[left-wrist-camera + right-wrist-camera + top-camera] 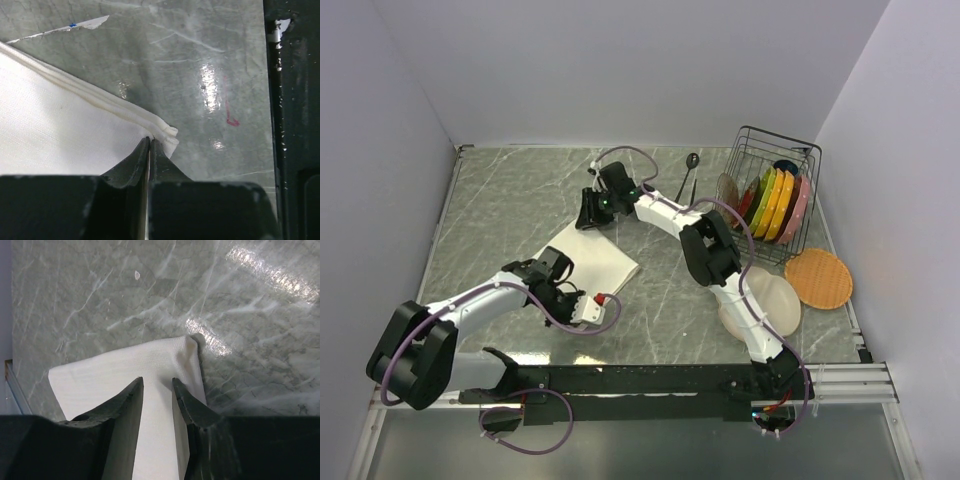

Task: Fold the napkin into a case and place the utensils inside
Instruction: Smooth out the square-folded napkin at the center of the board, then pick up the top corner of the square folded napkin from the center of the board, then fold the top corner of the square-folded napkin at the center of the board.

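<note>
Your left gripper (150, 142) is pinching shut on the near corner of the folded napkin (55, 130), which is lying flat on the table (200, 60). Your right gripper (157, 383) is hanging partly open over the far corner, jaws apart, gripping nothing.

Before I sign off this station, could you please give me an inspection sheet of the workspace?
Surface: grey marbled table, glossy.
Job's things: folded napkin lying flat; dark spoon beyond it, not inside.
Clutter: rack of colourful plates; orange disc; beige plate.
Grippers: left gripper shut on a napkin corner; right gripper open over the far corner.
Cables: purple cables looped along the arms.
Surroundings: plain walls.
</note>
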